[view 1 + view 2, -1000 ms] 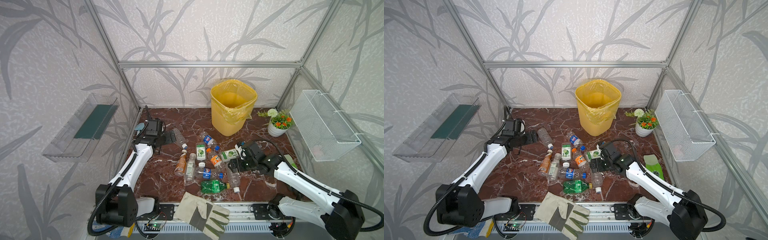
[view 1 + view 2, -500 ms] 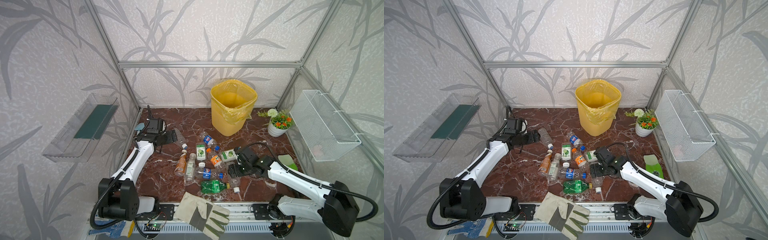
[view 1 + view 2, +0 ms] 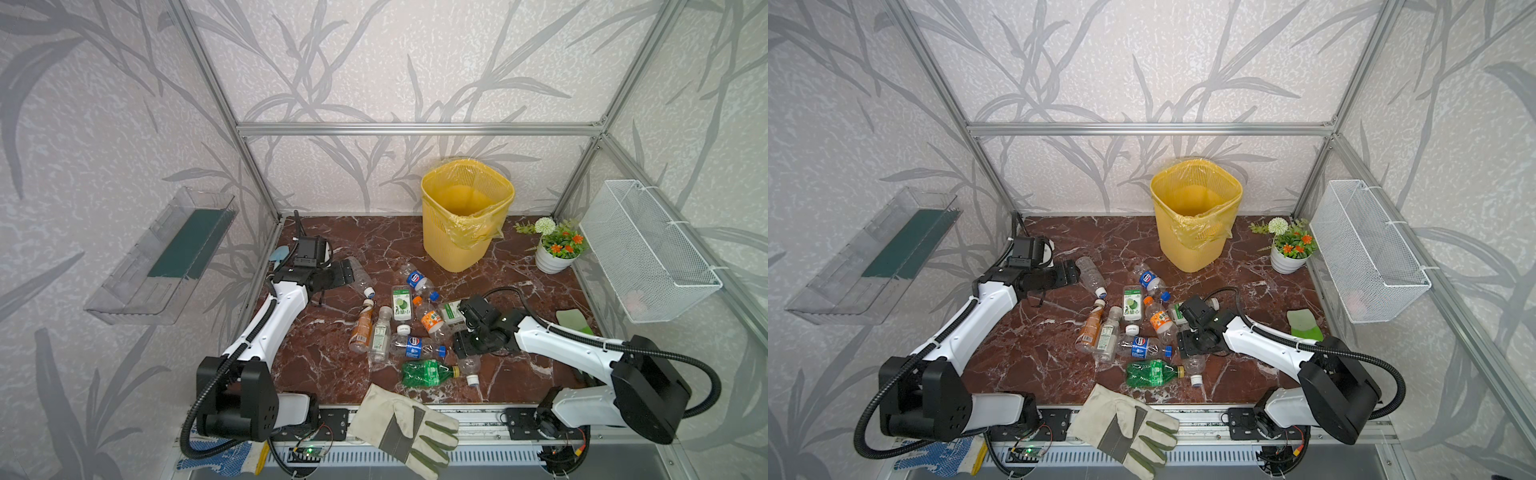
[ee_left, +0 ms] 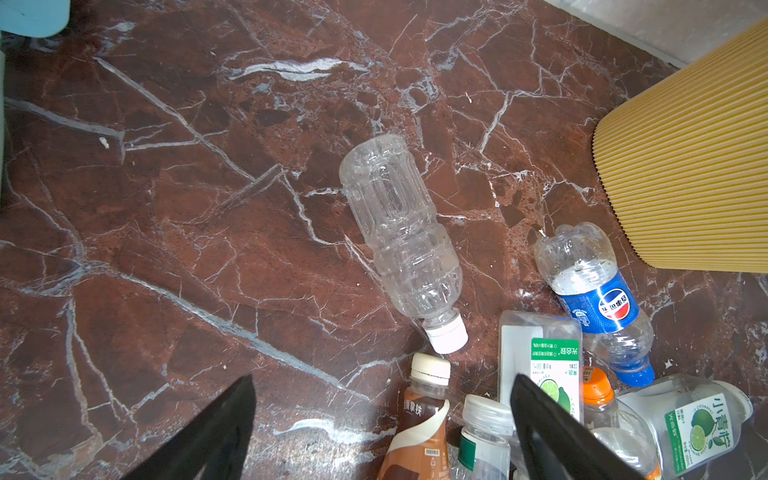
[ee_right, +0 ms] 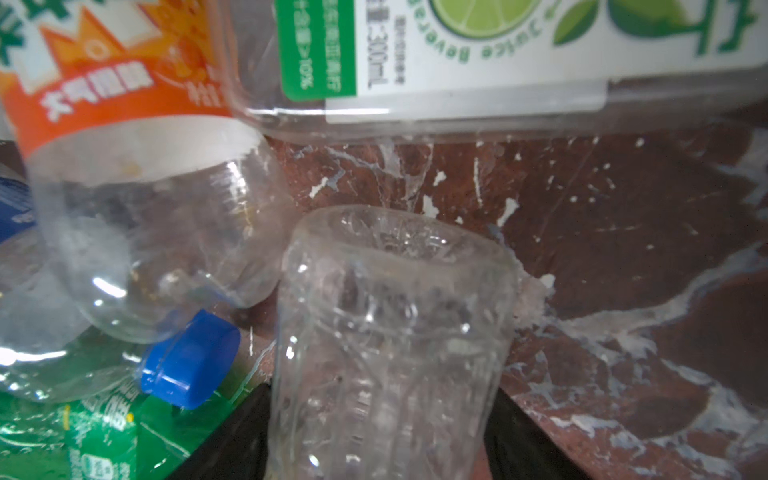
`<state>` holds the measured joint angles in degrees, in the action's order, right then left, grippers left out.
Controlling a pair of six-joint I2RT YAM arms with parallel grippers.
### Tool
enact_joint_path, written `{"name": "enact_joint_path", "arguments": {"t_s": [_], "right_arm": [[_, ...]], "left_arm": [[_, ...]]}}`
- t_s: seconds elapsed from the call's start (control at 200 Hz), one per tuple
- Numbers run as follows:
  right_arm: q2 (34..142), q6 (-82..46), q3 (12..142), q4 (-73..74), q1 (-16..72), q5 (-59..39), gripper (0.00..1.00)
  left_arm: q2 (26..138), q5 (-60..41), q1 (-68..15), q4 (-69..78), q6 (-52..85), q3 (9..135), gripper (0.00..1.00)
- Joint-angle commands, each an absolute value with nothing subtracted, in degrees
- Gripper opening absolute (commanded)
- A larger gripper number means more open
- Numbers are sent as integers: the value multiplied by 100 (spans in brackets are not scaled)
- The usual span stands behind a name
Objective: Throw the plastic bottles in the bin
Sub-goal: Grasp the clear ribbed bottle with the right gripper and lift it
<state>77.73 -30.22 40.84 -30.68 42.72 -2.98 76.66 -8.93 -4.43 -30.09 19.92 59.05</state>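
- The right gripper [image 5: 380, 392] is down on the marble tabletop [image 5: 623, 208] at the front edge of the bottle pile. Its black fingers [image 5: 523, 440] stand one at each side of the front clear bottle [image 5: 390, 332], close against its walls. I cannot tell whether they squeeze it. The bottle lies flat on the marble.
- Just beside one finger lie the green-tinted bottle [image 5: 104, 436] and the blue-capped Pepsi bottle [image 3: 415, 345].
- Just past the clear bottle's base lie the orange-label bottle [image 5: 124, 104] and the lime-label bottle [image 5: 478, 50].
- Well apart, across the pile, the left gripper [image 4: 382, 380] is spread wide and holds nothing.
- The brown tea bottle [image 4: 419, 424] lies nearest its gap, cap towards the fingertips.
- The ribbed white-capped bottle [image 4: 401, 232] lies ahead of the open gap, untouched, its cap towards the gripper.
- The bin [image 3: 465, 232] stands upright at the back, well beyond both grippers.
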Motion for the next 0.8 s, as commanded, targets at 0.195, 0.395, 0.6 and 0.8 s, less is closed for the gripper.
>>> {"name": "enact_joint_path", "arguments": {"t_s": [0.195, 0.395, 0.6, 0.8], "right_arm": [[7832, -3108, 3925, -3033, 4307, -112, 62], [7527, -3225, 3951, -3288, 4307, 53, 53], [6808, -3469, 3840, -3480, 3996, 159, 50], [5189, -3937, 3240, -3238, 2755, 113, 51]], "left_arm": [[7775, -873, -407, -3119, 1950, 6024, 95], [7835, -896, -402, -3124, 1951, 6038, 95], [7867, -918, -398, -3124, 1949, 6047, 94], [7853, -904, -396, -3126, 1954, 6030, 94]]}}
